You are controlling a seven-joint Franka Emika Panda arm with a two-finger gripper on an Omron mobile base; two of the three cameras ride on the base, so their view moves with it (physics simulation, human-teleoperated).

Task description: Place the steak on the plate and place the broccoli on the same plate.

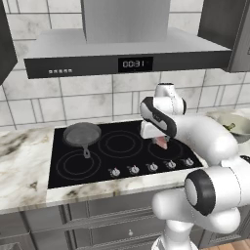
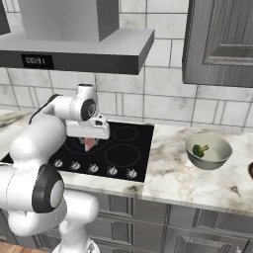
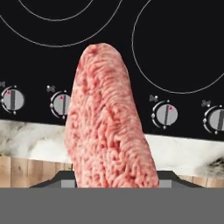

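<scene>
the claw [image 1: 160, 141] hangs above the black cooktop [image 1: 122, 151], pinching the steak [image 3: 109, 127] between its fingers; the steak is off the cooktop, dangling below the hand. the hand view presents the steak's broad pink, grainy face against the row of control knobs [image 3: 165, 114], the marbled edge of the surface [image 3: 26, 140] and a strip of wooden floor [image 3: 26, 170] beyond. the left base view shows just a small pink tip of the steak under the white hand, and adds a grey frying pan [image 1: 82, 135] on the rear left burner and the hood clock [image 1: 135, 64]. the right base view adds the broccoli [image 2: 199, 149], lying inside a grey-beige bowl [image 2: 208, 150] on the surface [image 2: 188, 178] to the right of the cooktop, well apart from the claw, and a dark wall cabinet [image 2: 220, 42] above it.
</scene>
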